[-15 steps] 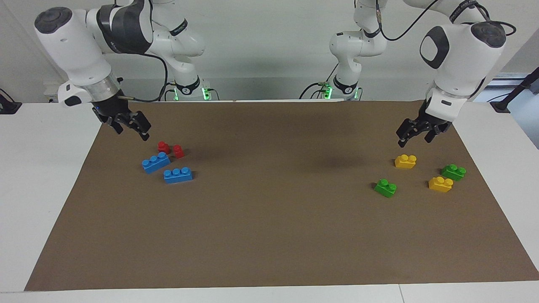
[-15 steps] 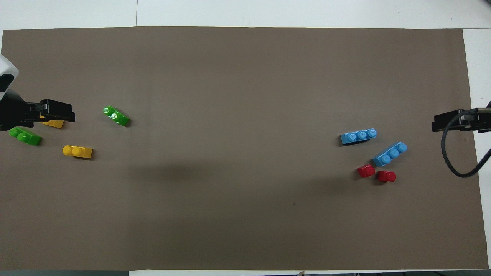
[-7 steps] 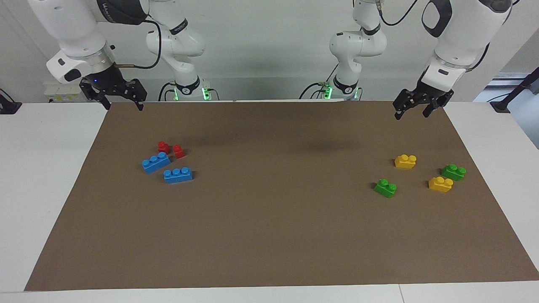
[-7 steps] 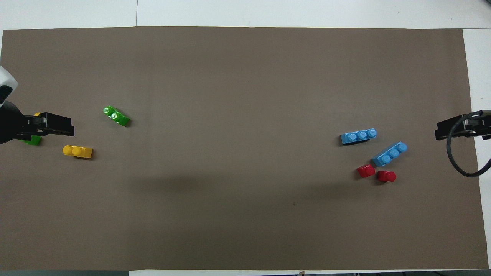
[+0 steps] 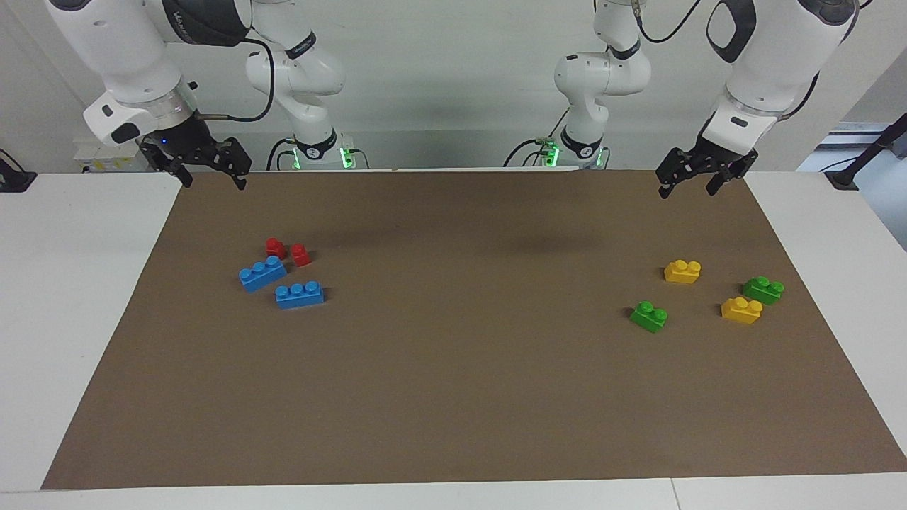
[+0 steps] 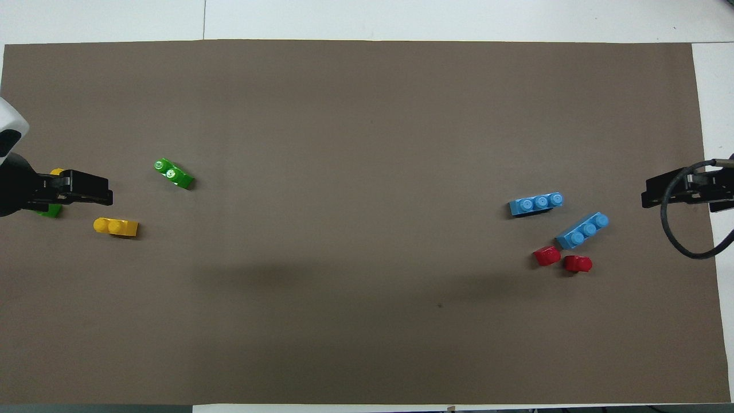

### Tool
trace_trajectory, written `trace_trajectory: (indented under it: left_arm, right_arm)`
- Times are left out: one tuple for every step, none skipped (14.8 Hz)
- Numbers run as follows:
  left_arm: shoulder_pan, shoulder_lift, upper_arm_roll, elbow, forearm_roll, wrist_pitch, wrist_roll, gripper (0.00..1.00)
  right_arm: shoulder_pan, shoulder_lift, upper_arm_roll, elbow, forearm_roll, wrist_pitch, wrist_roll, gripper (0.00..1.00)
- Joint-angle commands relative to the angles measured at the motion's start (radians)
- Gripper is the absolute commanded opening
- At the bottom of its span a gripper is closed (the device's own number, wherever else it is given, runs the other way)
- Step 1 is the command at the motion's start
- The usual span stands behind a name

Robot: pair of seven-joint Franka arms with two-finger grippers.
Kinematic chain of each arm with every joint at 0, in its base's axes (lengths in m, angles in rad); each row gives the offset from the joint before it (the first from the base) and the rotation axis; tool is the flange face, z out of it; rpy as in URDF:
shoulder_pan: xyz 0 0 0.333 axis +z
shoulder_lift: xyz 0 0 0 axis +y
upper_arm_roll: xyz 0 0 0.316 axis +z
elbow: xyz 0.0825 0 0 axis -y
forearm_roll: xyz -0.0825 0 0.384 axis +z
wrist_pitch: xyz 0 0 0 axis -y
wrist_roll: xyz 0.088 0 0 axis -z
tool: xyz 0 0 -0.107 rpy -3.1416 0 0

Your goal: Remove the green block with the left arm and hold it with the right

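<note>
The bright green two-stud block (image 5: 649,316) lies on the brown mat toward the left arm's end; it also shows in the overhead view (image 6: 174,173). My left gripper (image 5: 685,189) hangs open and empty, high over the mat's edge by the robots, well apart from the block. In the overhead view the left gripper (image 6: 98,190) covers part of the other bricks. My right gripper (image 5: 212,183), with its blue light, hangs open and empty over the mat's corner at the right arm's end; it also shows in the overhead view (image 6: 651,198).
A darker green brick (image 5: 763,289) and two yellow bricks (image 5: 682,271) (image 5: 741,310) lie near the green block. Two blue three-stud bricks (image 5: 262,273) (image 5: 300,294) and two red pieces (image 5: 275,247) (image 5: 300,254) lie toward the right arm's end.
Both grippers have risen a little and drawn back slightly toward the robots' edge of the mat. No brick has moved.
</note>
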Motion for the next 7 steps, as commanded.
trace_trajectory:
  left_arm:
    - [-0.01, -0.019, 0.01, -0.008, -0.014, -0.016, 0.015, 1.0]
    - [-0.01, -0.017, 0.01, -0.008, -0.014, -0.016, 0.015, 1.0]
    - [-0.01, -0.017, 0.01, -0.008, -0.014, -0.014, 0.015, 1.0]
    - [-0.01, -0.019, 0.01, -0.008, -0.015, -0.014, 0.015, 1.0]
    - [-0.01, -0.017, 0.01, -0.008, -0.015, -0.014, 0.015, 1.0]
    - [-0.01, -0.017, 0.011, -0.008, -0.015, -0.014, 0.015, 1.0]
    - [-0.01, -0.017, 0.01, -0.008, -0.015, -0.014, 0.015, 1.0]
  right_arm:
    - [-0.007, 0.003, 0.006, 0.008, 0.028, 0.0, 0.022, 1.0]
    - [-0.007, 0.002, 0.006, 0.005, 0.028, 0.011, 0.022, 1.0]
    - [-0.007, 0.0, 0.006, -0.004, 0.028, 0.015, 0.02, 1.0]
    - [-0.007, -0.003, 0.006, -0.012, 0.027, 0.032, 0.017, 1.0]
    - [-0.007, -0.003, 0.006, -0.021, 0.025, 0.049, 0.016, 1.0]
    - [-0.007, -0.003, 0.005, -0.021, 0.022, 0.06, 0.016, 1.0]
    - [-0.007, -0.003, 0.006, -0.021, 0.018, 0.077, 0.017, 1.0]
